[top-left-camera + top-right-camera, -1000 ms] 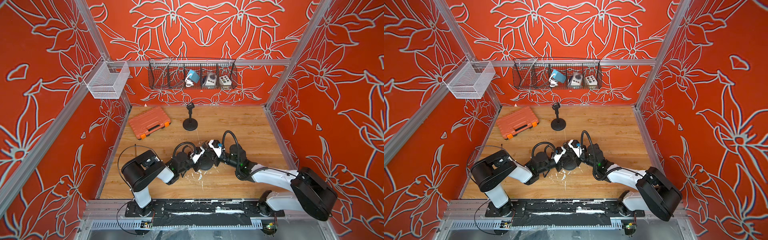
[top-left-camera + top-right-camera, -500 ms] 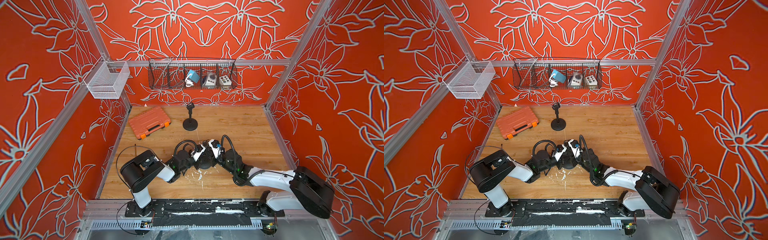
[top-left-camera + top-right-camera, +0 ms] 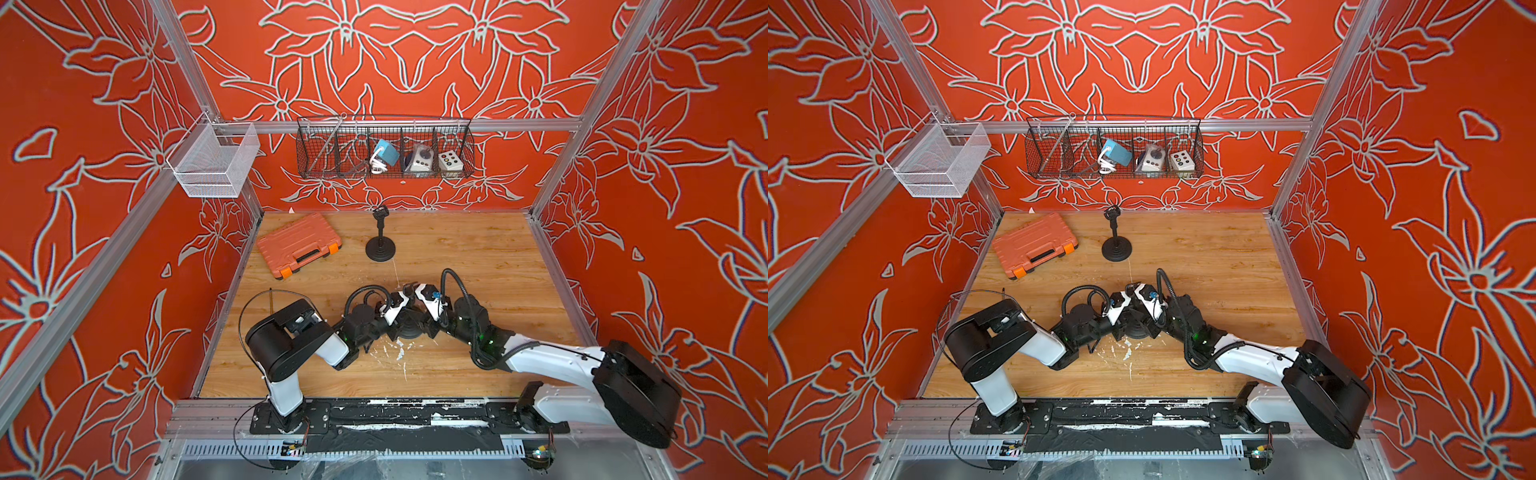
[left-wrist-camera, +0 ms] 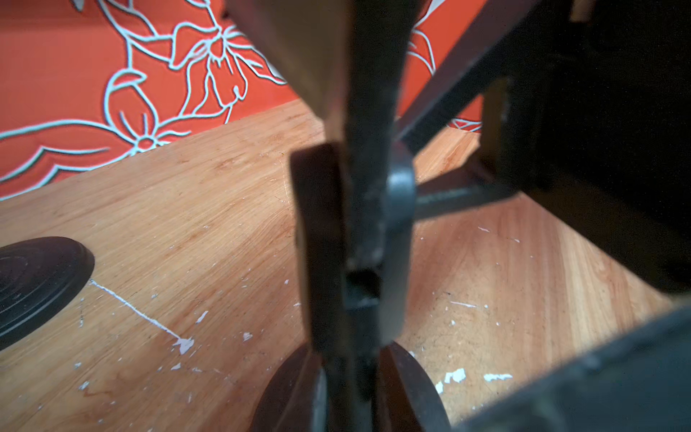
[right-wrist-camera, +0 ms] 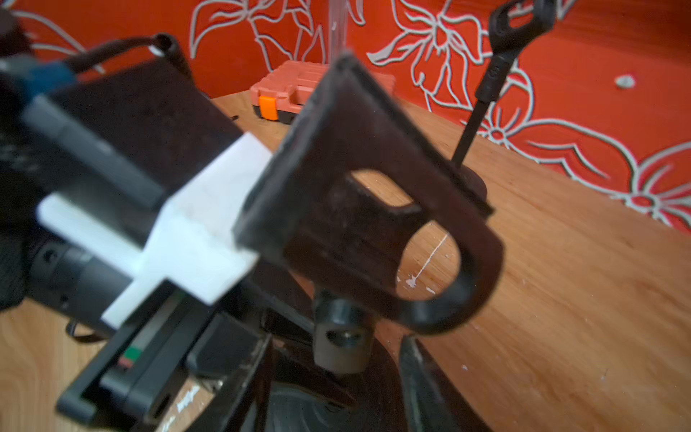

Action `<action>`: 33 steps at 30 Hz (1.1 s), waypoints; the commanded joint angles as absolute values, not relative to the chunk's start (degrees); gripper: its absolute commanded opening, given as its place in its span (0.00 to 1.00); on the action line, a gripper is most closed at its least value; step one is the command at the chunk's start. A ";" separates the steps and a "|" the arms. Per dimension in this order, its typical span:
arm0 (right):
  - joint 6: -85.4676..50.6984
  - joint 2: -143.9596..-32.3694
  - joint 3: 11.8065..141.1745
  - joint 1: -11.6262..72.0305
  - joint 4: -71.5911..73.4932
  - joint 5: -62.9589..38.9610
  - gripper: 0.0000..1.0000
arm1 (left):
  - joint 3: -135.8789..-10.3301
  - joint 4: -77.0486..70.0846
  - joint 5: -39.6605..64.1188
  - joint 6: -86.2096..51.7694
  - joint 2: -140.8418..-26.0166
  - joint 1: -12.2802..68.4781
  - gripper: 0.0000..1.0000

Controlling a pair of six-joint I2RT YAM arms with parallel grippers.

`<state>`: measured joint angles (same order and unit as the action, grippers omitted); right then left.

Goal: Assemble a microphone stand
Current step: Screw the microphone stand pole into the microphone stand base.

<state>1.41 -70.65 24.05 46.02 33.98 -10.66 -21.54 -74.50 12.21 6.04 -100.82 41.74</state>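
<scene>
Evidently the hold has changed hands within the last second. The left gripper (image 4: 355, 338) has clamped fully onto the short stem (image 4: 361, 295) rising from the round base (image 4: 411, 389). The right gripper (image 3: 419, 316) has let go, and in the right wrist view its jaws stand apart on either side of that stem, clear of it. Judgement: the left arm alone now steadies the stem, which frees the right arm to take a fresh bite or fetch another part, and assembly is not complete. The round base lies flat on the wooden floor (image 3: 478, 249) at lower centre of both top views, directly beneath the two wrists. The left arm is folded low, coming in from the lower left with its forearm running rightward. The right arm stretches in from the lower right. Both wrists point nearly level and meet in a peak over the base. A finished stand (image 3: 380, 245) is upright at centre frame, well apart, beside an orange case (image 3: 298, 243).
</scene>
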 commanded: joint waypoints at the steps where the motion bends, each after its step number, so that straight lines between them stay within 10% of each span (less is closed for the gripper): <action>1: 7.05 -67.55 22.34 40.54 32.69 -27.03 0.62 | -19.60 -76.04 12.54 6.59 -101.77 41.86 0.00; 23: 34.39 -82.02 41.16 28.92 13.98 -63.69 0.59 | -19.79 -74.29 18.68 8.69 -102.16 41.92 0.00; 33: 40.34 -87.05 47.02 28.91 4.39 -68.93 0.35 | -19.78 -73.00 18.20 9.27 -101.66 41.84 0.00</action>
